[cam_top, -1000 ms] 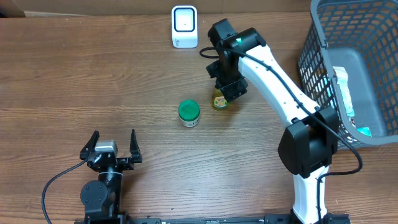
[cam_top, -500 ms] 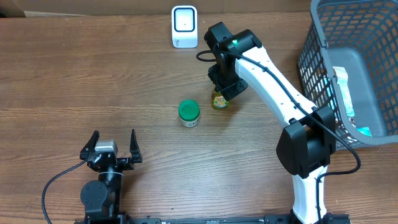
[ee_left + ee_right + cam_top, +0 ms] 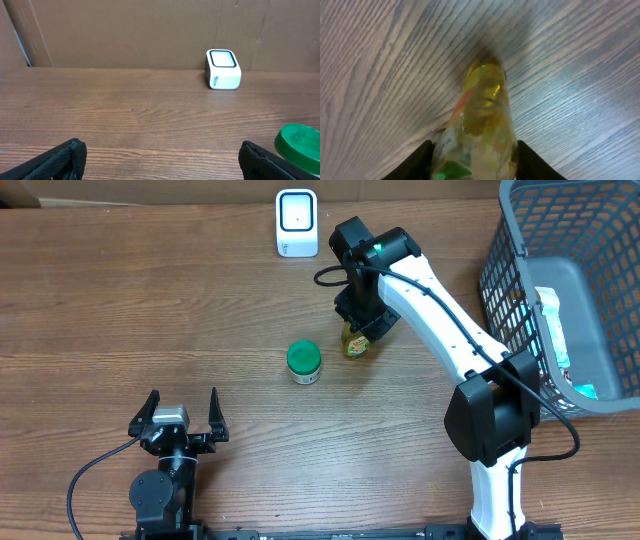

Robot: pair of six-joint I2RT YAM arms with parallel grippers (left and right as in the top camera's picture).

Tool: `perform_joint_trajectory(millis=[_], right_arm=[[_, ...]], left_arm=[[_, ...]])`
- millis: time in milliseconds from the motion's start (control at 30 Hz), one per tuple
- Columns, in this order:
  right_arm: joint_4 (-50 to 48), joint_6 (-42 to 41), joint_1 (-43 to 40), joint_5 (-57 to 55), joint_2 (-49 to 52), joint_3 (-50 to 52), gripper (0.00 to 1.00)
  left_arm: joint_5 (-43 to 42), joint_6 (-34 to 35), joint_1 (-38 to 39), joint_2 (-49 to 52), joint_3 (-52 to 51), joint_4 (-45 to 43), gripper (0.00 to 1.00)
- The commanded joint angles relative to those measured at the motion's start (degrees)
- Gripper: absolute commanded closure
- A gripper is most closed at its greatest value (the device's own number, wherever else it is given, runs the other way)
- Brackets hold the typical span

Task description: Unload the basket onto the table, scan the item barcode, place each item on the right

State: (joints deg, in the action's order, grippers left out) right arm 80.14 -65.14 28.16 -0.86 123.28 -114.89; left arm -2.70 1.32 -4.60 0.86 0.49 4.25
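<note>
Right fingers [image 3: 415, 162]: pressed against both flanks of a small yellow bottle [image 3: 481, 115], dark pads touching its left and right sides in the wrist view. Resting there on the wood-grain desk [image 3: 150, 310], far end of the bottle pointing away from the wrist camera, a green and orange label blurred across the near part. From overhead, only the yellowish lower end of the bottle showing below the black wrist, the contact itself hidden in that view.

Just to the left of the gripped bottle, near it but apart, a jar [image 3: 303, 362] with a green lid, upright. Farther up and slightly left of the right fingers, at the far edge of the desk, a white scanner [image 3: 297, 223] with a dark-rimmed window on its face. Well off to the right, a grey mesh basket [image 3: 515, 290] with packets inside.

Left fingers [image 3: 55, 162]: spread wide, nothing between them, held well above the near part of the desk and well apart from every object. Ahead of them and to the right, the green lid at the frame edge. Beyond it, the scanner in front of a brown board wall.
</note>
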Motion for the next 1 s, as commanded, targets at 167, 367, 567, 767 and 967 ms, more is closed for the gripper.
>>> perform_joint_trajectory(millis=[167,367,567,767,967], right_arm=[[0.70,18.67,-0.02,1.16,0.28,0.20,0.60],[1.95,26.58,-0.04,1.16,0.28,0.20,0.60],[2.82,34.69,-0.02,1.16,0.28,0.20,0.60],[2.86,44.17,-0.02,4.35,0.28,0.20,0.61],[4.04,52.09,-0.02,4.48,0.28,0.20,0.62]], left_arm=[[0.31,-0.04,-0.31,-0.55,-0.22,0.04,0.00],[0.31,-0.07,-0.31,-0.55,-0.22,0.04,0.00],[0.31,-0.04,-0.31,-0.55,-0.22,0.04,0.00],[0.31,-0.07,-0.31,-0.55,-0.22,0.04,0.00],[0.31,-0.07,-0.31,-0.55,-0.22,0.04,0.01]])
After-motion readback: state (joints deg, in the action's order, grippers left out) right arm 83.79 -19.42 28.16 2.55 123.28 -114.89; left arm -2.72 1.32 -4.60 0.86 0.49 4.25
